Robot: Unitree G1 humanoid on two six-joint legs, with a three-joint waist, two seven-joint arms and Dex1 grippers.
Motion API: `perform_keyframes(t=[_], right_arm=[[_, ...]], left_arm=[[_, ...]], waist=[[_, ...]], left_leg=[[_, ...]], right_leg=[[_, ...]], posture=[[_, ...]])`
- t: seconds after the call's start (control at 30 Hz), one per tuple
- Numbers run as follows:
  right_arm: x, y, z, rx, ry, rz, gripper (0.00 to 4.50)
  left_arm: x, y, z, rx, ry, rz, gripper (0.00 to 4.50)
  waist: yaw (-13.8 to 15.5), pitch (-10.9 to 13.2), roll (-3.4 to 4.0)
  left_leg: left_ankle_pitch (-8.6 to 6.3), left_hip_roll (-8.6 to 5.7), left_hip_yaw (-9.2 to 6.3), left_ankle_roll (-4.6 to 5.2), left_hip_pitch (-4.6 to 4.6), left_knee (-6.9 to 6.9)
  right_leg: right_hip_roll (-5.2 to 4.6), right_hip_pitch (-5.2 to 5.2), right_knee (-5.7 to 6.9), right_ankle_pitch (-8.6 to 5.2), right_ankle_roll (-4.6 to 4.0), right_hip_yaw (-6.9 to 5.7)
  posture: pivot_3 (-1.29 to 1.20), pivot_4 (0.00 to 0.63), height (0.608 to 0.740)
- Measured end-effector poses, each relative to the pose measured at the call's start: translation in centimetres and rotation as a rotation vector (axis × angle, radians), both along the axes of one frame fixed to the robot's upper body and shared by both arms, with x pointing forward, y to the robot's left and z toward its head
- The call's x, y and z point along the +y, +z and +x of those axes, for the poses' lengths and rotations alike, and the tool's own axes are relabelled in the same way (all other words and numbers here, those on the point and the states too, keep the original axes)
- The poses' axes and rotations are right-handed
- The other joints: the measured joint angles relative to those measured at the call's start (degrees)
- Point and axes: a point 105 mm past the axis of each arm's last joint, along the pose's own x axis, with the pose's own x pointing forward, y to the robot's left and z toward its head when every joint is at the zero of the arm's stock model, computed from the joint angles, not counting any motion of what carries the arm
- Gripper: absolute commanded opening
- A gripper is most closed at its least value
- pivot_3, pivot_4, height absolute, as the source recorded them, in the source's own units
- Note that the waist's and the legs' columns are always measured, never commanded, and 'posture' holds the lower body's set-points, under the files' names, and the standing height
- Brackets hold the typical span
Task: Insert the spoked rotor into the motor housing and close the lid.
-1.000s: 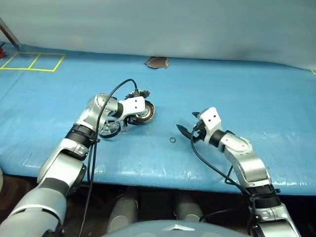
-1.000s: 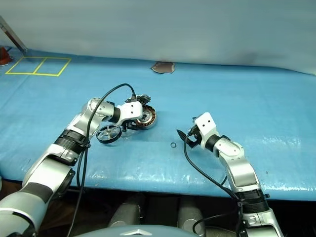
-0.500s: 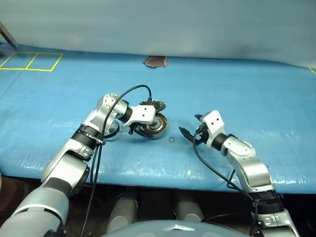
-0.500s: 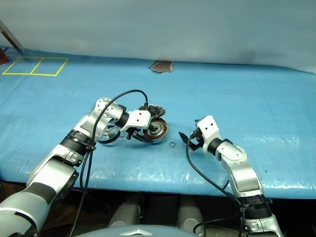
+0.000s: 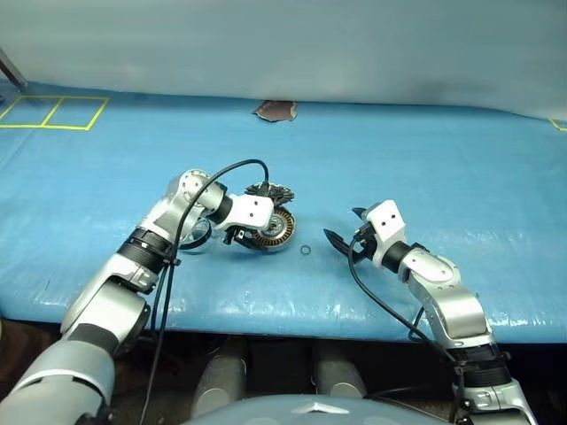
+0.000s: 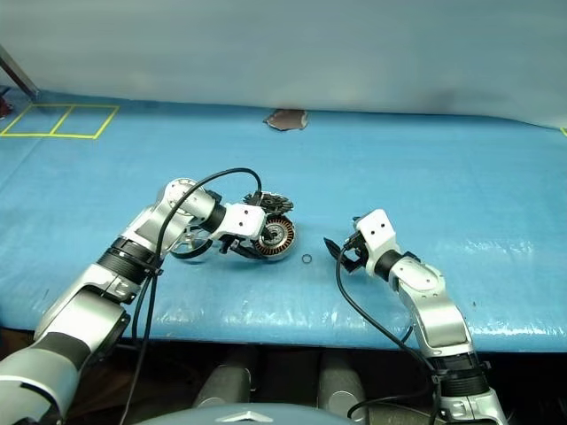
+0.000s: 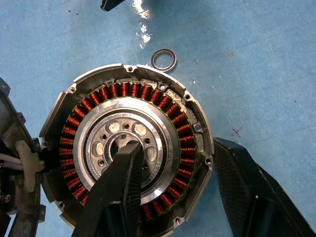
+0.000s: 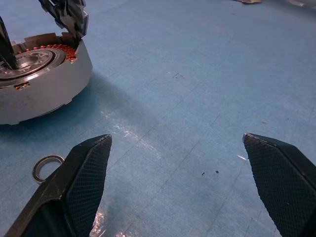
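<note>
Your rotor [image 5: 197, 235] lies flat on the blue desk [image 5: 443, 159] at far left, partly behind the left arm. Just right of it, your left pincer [image 7: 173, 192] is clenched on the housing [image 7: 129, 143]: one finger [image 7: 121, 190] in the hub bore, the other outside the rim. The lid [image 5: 270, 191] stands up off the housing's far edge. A small ring [image 5: 306, 251] sits on the desk between the arms. Your right pincer [image 8: 177, 182] hovers released, jaws wide, near that ring.
</note>
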Motion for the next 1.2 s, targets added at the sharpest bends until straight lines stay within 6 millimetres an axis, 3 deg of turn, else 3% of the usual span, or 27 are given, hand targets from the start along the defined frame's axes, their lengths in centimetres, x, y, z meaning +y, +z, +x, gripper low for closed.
perform_keyframes(t=[0.43,0.47,0.67,0.9,1.2], right_arm=[[0.2,0.4,0.3,-0.014,0.010,-0.001,4.50],[0.2,0.4,0.3,-0.014,0.010,-0.001,4.50],[0.2,0.4,0.3,-0.013,0.009,-0.001,4.50],[0.3,0.4,0.3,-0.013,0.010,0.003,4.50],[0.8,-0.3,-0.6,0.022,0.030,0.050,4.50]], left_arm=[[0.6,0.0,-0.1,-0.007,0.011,0.010,2.03],[0.6,0.0,-0.1,-0.005,0.010,0.011,2.65],[0.7,-0.2,-0.2,0.003,0.008,0.017,4.48],[0.7,1.3,-0.2,0.059,0.065,-0.115,4.48],[1.6,2.4,-2.8,0.194,0.094,-0.273,4.48]], waist=[[-0.17,0.00,0.00],[-0.17,0.00,0.00],[-0.19,0.00,0.00],[-0.19,0.00,0.00],[-0.24,0.00,0.00]], left_leg=[[0.00,0.00,0.01,0.00,0.01,0.03],[0.00,0.00,0.01,0.00,0.01,0.03],[0.00,0.00,0.01,0.00,0.00,0.03],[0.00,0.00,0.01,0.01,-0.01,0.06],[0.01,0.01,0.01,0.01,0.01,0.04]], right_leg=[[0.01,0.01,0.02,0.01,0.01,0.01],[0.01,0.01,0.02,0.01,0.01,0.02],[0.01,0.01,0.02,0.01,0.01,0.02],[0.01,0.01,0.03,0.01,0.01,0.03],[0.01,0.00,0.05,-0.11,-0.21,0.05]], posture=[[0.00,0.150,0.740],[0.00,0.150,0.740],[0.00,0.150,0.740],[0.00,0.150,0.740],[0.00,0.150,0.740]])
